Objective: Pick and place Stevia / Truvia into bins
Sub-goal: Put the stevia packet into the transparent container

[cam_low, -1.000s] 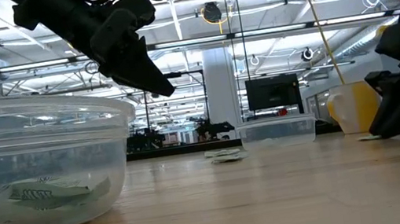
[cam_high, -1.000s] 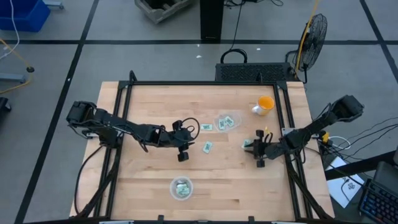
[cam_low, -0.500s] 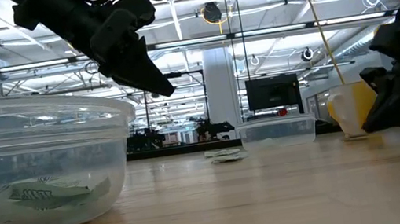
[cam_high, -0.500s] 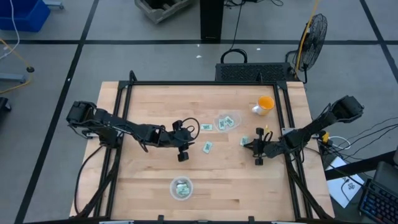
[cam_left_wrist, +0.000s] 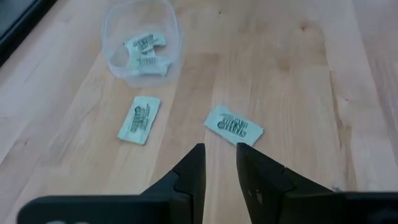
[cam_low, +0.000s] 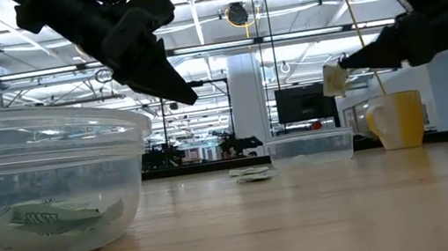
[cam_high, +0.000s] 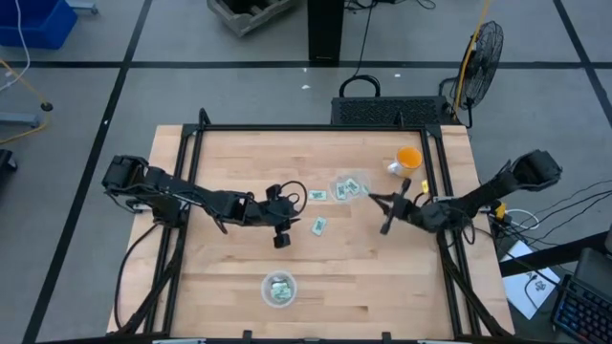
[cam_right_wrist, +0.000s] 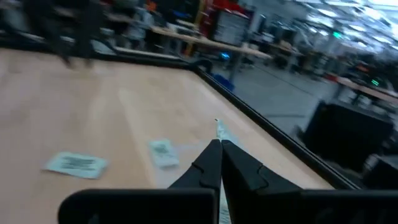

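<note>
The right tool [cam_low: 341,66] pinches 1 sachet [cam_low: 334,80] above the desk [cam_high: 363,277] near a clear bowl [cam_high: 350,186]; the left tool [cam_left_wrist: 219,158] hovers, fingers slightly parted, empty.

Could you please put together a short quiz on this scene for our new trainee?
1. True or false: the right gripper is shut on a sachet, up in the air.
2. In the left wrist view, how many loose sachets lie outside the clear bowl?
3. The left gripper is: A) open and empty; B) shut on a sachet; C) inside a bowl.

Key: 1 true; 2 two; 3 A.
</note>
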`<state>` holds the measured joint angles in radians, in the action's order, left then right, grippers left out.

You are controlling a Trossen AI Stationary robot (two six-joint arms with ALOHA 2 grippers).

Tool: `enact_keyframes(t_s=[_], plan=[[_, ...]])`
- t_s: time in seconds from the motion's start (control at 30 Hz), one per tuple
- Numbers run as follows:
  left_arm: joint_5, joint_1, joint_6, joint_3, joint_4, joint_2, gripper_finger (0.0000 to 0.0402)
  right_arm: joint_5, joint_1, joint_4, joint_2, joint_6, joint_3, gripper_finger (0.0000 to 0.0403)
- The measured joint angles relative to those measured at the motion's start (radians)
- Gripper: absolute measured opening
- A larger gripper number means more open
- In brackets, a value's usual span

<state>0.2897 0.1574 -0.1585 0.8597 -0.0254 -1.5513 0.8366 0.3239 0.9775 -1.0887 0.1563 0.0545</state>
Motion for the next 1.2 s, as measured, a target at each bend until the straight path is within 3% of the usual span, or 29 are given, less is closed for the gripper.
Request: enact_keyframes(t_s=[0.07, 0.27, 0.53, 0.63, 0.87, 1.1, 1.2], plan=[[0.0, 0.0, 0.007, 0.0, 0.018, 0.0, 0.0097, -0.015, -0.053, -0.029, -0.001, -0.031, 0.016, 0.0], [0.001, 0.0, 0.056, 0.0, 0.064, 0.0, 0.0097, -0.217, -0.228, -0.245, -0.001, -0.128, 0.135, 0.0], [0.052, -0.009, 0.054, 0.0, 0.087, 0.0, 0.0097, -0.341, -0.338, -0.59, -0.001, -0.301, 0.236, 0.0], [0.052, -0.021, 0.065, 0.0, 0.089, 0.0, 0.0097, -0.393, -0.365, -0.602, 0.0, -0.308, 0.226, 0.0], [0.052, -0.04, 0.049, 0.0, 0.089, 0.0, 0.0097, -0.393, -0.428, -0.605, -0.001, -0.299, 0.215, 0.0007], [0.052, -0.044, 0.087, 0.0, 0.089, 0.0, 0.0097, -0.399, -0.447, -0.604, -0.001, -0.254, 0.215, 0.0058], [0.064, -0.061, 0.07, 0.0, 0.089, 0.0, 0.0097, -0.463, -0.447, -0.578, -0.001, -0.234, 0.215, 0.008]])
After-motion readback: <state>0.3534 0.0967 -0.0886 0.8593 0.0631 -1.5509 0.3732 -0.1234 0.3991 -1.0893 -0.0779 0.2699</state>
